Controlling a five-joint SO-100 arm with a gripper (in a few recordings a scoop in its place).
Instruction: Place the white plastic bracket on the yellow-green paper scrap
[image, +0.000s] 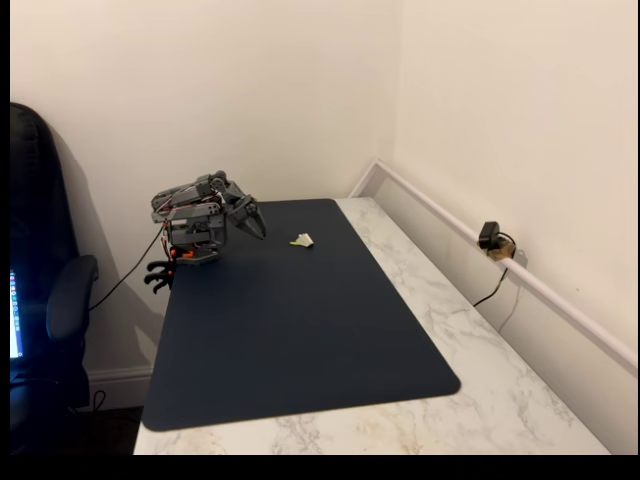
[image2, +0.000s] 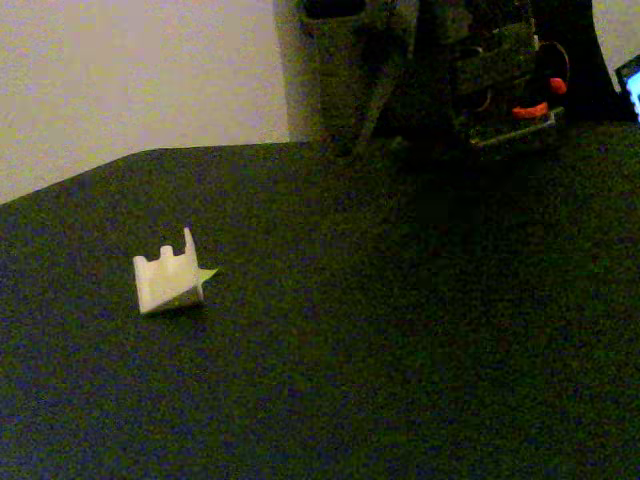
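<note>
Hanging empty, jaws (image: 255, 226) near-closed.

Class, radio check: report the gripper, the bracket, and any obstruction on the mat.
Gripper clear of bracket, carrying nothing; jaw state unclear. White plastic bracket resting on yellow-green paper scrap. Dark mat: nothing between them.

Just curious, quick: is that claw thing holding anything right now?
Gripper: holds nothing, clear of the white plastic bracket; whether the jaws are open cannot be told.

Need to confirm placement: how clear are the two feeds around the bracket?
In a fixed view, even light but the bracket is tiny, the scrap barely separable. In the other fixed view, dim, grainy and colour-cast; bracket is sharp enough, scrap peeks out at its edge.
</note>
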